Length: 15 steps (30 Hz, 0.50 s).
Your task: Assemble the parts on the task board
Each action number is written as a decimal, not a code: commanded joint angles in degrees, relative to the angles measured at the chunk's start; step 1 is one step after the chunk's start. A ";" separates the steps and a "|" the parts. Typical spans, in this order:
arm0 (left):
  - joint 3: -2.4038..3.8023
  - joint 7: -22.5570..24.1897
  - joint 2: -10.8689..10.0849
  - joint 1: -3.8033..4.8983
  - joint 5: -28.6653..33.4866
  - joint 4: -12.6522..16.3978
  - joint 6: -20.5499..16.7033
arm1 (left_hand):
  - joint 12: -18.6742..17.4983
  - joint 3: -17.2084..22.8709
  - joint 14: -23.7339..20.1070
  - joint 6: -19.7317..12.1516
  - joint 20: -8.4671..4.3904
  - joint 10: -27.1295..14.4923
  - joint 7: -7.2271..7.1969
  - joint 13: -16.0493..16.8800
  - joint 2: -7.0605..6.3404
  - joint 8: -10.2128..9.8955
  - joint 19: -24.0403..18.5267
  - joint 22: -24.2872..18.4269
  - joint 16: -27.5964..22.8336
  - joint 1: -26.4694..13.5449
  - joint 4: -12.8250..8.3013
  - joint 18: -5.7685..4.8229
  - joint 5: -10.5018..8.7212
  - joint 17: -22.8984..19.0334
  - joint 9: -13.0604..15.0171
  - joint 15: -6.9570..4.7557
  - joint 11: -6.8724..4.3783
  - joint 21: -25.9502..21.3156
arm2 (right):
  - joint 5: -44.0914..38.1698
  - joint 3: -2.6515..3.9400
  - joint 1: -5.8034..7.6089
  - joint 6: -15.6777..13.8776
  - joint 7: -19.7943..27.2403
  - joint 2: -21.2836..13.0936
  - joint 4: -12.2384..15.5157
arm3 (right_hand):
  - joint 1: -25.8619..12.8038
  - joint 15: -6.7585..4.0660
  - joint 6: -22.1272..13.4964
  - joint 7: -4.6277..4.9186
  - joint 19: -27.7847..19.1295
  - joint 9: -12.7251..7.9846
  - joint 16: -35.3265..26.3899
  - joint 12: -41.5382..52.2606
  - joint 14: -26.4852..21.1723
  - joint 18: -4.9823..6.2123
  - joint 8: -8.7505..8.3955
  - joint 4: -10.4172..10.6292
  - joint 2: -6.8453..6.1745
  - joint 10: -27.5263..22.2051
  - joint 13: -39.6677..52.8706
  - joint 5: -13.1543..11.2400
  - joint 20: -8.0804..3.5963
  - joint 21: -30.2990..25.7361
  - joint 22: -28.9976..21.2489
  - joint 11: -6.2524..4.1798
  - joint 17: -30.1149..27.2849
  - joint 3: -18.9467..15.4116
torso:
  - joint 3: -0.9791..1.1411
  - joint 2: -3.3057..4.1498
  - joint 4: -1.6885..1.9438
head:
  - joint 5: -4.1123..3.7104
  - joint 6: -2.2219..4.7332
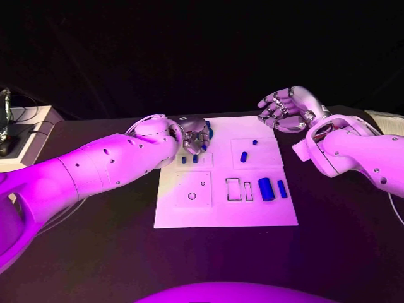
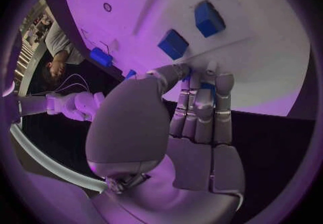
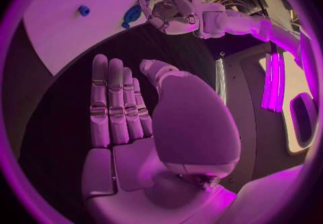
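Black table (image 1: 93, 252) carries your task board (image 1: 226, 172) at centre. Your left hand (image 1: 192, 132) rests at the board's 11 o'clock corner, fingertips (image 2: 202, 81) closed on a blue part (image 2: 207, 90). Your right hand (image 1: 288, 108) hovers off the 1 o'clock corner, fingers apart, empty. Two blue cylinders (image 1: 272, 189) lie at 4 o'clock.

— What lies on the task board (image 1: 222, 214)?
— A white plate mid-table. Two blue cylinders (image 1: 267, 189) lie near its right edge; small blue parts (image 1: 244, 156) stand toward its far edge.
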 commanded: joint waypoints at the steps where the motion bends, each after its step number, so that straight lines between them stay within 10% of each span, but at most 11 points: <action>1: -0.08 1.22 0.15 -0.06 1.03 -0.07 -0.93 | -0.60 0.14 0.87 1.38 -0.08 1.55 -0.11 -0.08 0.65 -0.07 0.83 0.82 0.48 0.03 -0.19 -0.70 -0.40 0.74 0.49 -0.19 -0.25 0.64 | 0.03 0.02 -0.02 0.09 0.82 0.05 0.05 | -0.42 0.24 -0.18 0.38 -0.26 -0.06 -0.38 -0.35 -0.15 0.60 -0.31 -0.31 0.29 0.10 -0.05 0.33 0.21 -0.26 -0.06 0.28 -0.05 0.01 | 0.01 -0.04 0.02 | 0.12 -0.10; 15: 0.05 3.25 -1.25 -0.31 4.08 0.98 -6.47 | -4.22 0.51 4.24 3.96 -0.55 5.36 0.22 -0.50 1.47 -1.12 2.96 2.93 2.12 0.25 -1.40 -1.17 -0.26 4.36 1.09 -0.32 -0.18 2.41 | 0.02 0.02 -0.04 0.47 0.81 0.05 -0.08 | -0.39 0.29 -0.21 0.42 -0.25 -0.09 -0.80 -0.48 -0.19 0.60 -0.36 -0.45 0.30 0.10 -0.39 0.36 0.26 -0.57 -0.40 0.32 -0.22 0.00 | -0.01 -0.10 -0.06 | 0.12 0.43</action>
